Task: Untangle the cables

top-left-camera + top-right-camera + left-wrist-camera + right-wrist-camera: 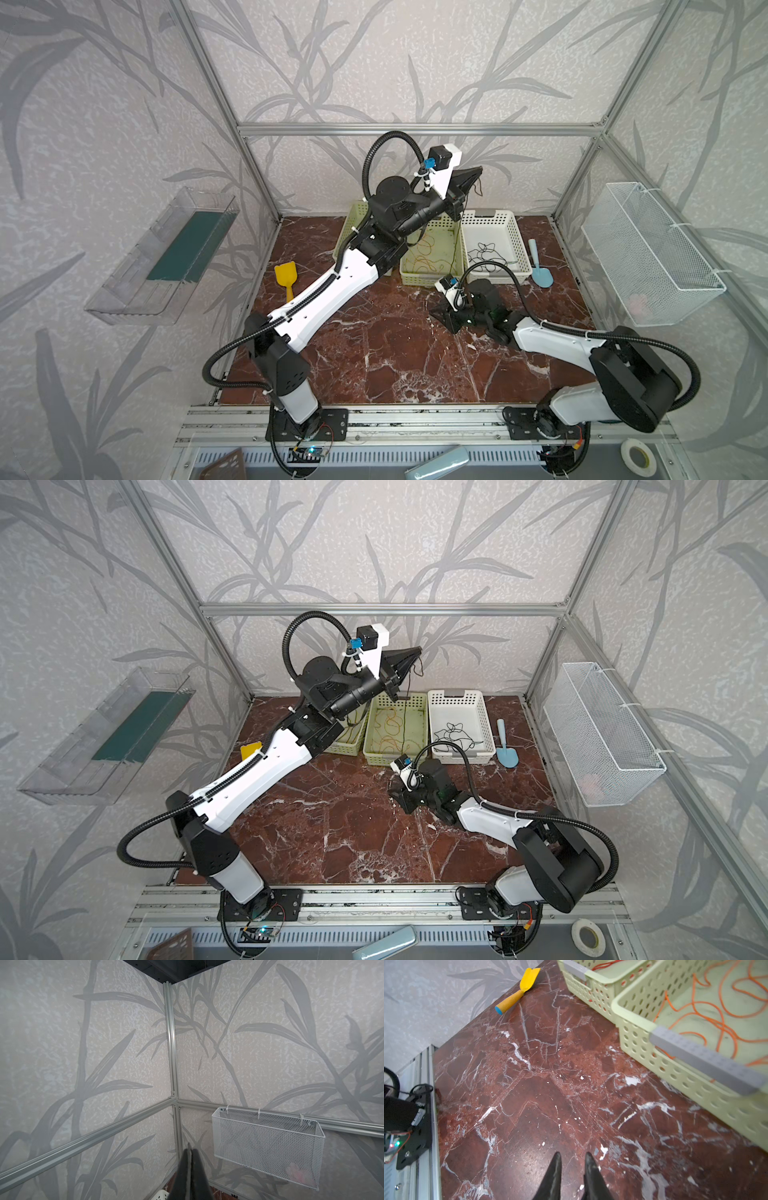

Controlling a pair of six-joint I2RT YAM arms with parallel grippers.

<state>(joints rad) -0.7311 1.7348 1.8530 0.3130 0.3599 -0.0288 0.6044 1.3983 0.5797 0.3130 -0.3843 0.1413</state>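
Nearly done, we think | red cable (604, 964), orange cable (721, 1022), black cable (488, 253) lie apart in baskets (432, 282) | left claw (478, 172) pinches dark strand (460, 232) up high, ours to free next | right claw (573, 1154) spread a bit, empty

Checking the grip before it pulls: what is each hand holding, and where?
Left hand: thin dark cable, pinched apparently near one end, a short tail dangling. Right hand: nothing.

We see pale walls (415, 62) w/ grey leaf-print paper, braced by an alu frame (415, 129). Surface (374, 353) is red-brown marble w/ white veins. In both top views a clear plastic bin (124, 299) hangs on the left wall, a white mesh basket (648, 257) on the right. Light's soft, even.
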